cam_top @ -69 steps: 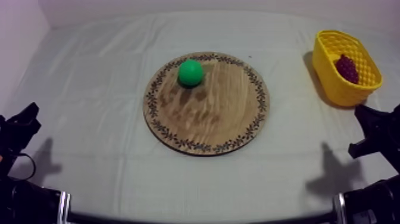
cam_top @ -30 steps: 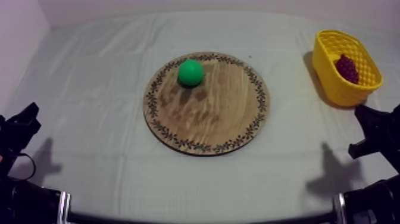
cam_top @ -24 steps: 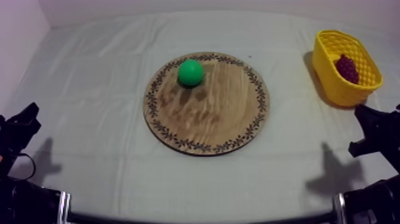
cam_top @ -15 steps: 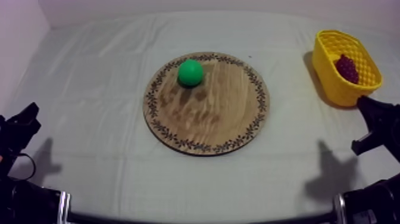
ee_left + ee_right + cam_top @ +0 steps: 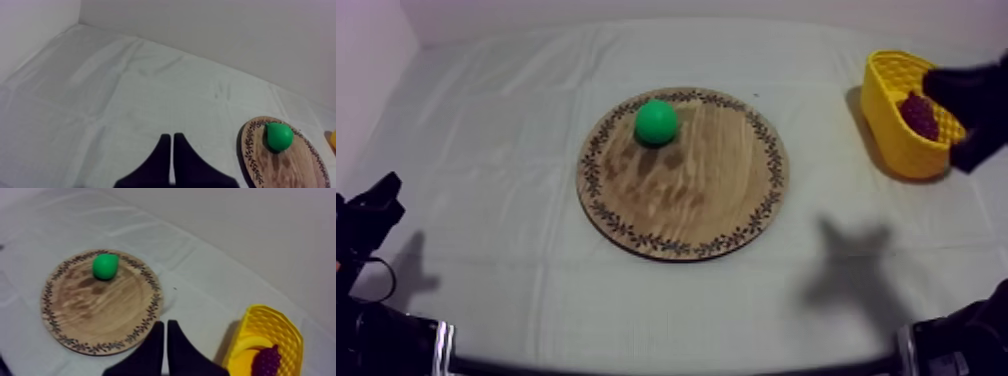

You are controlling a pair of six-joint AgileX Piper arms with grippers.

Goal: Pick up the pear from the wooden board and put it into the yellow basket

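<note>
- While the pear sits on the wooden board, near its far-left rim, no part of the task is done: reach, grasp, carry and drop are all left.
- The yellow basket stands off to the right, well apart from the board, with a bunch of grapes inside.
- My right gripper has its fingers pressed together on nothing. My left gripper is likewise clenched and empty.
- Against half a second ago, the right gripper has risen higher to hang by the basket. Pear, board, basket and left gripper have not moved.
</note>
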